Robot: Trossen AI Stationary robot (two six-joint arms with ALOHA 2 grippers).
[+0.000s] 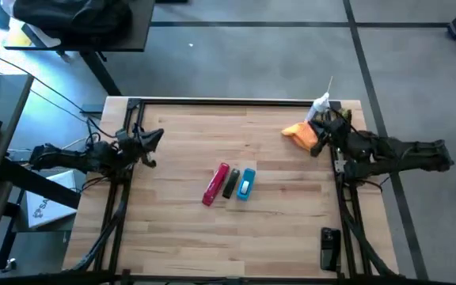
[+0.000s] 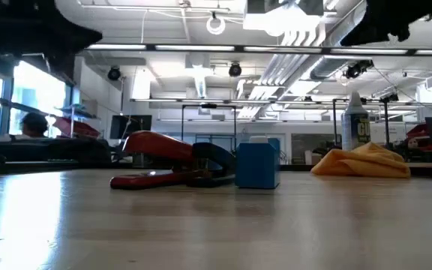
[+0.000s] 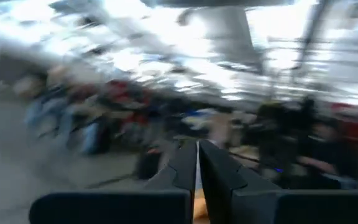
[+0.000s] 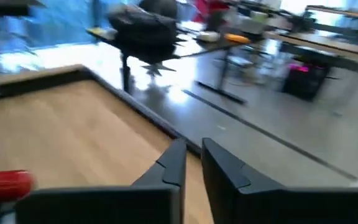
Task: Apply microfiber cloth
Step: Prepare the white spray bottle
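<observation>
Lying bunched at the counter's [image 1: 180, 229] far right, the cloth [image 1: 301, 134] sits just beside a spray bottle [image 1: 321, 104]. The right gripper [image 1: 323, 136] hovers at the cloth's edge, its fingers [image 4: 173, 165] nearly together and holding nothing. The left gripper [image 1: 153, 138] waits over the counter's left side, fingers [image 3: 185, 165] almost closed and empty. A red bar [image 1: 215, 184], a black piece [image 1: 231, 184] and a blue box [image 1: 246, 184] lie mid-counter.

Grey floor [image 1: 252, 55], dark desk [image 1: 85, 24]
</observation>
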